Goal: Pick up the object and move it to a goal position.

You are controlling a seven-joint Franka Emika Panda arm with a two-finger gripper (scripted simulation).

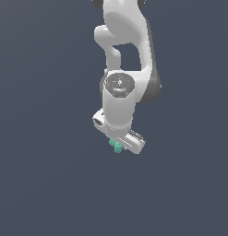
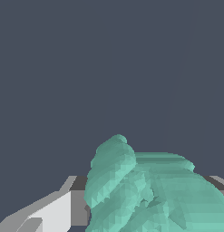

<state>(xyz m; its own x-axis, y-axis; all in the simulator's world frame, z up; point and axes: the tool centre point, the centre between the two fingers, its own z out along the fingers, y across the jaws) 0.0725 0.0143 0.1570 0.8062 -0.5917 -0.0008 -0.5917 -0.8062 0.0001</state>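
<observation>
The object, a small teal-green lumpy piece of plastic-looking material [image 1: 117,146], sits right at the tip of my white claw [image 1: 119,144], not apart from it. In the exterior view, going from that view's left to its right, I see first the pale end of the hand, then the teal piece peeking out below the hand's lower edge, then the long white body of the hand that runs down toward that view's right. The piece shows only a little there, because my own hand covers most of it.

In the wrist view the same teal piece [image 2: 145,190] fills the space just in front of the camera, with a grey and white finger [image 2: 50,208] beside it. I judge that my claw is closed on the piece and holds it, narrowly open only as much as the piece is thick, though the contact faces themselves are hidden.

No tabletop edge or goal mark is visible, so I cannot tell if the piece is lifted.

Its long axis is difficult to read: the shape is irregular, with one rounded lobe pointing away from the fingers. So the next move depends on carrying, not on reaching.
</observation>
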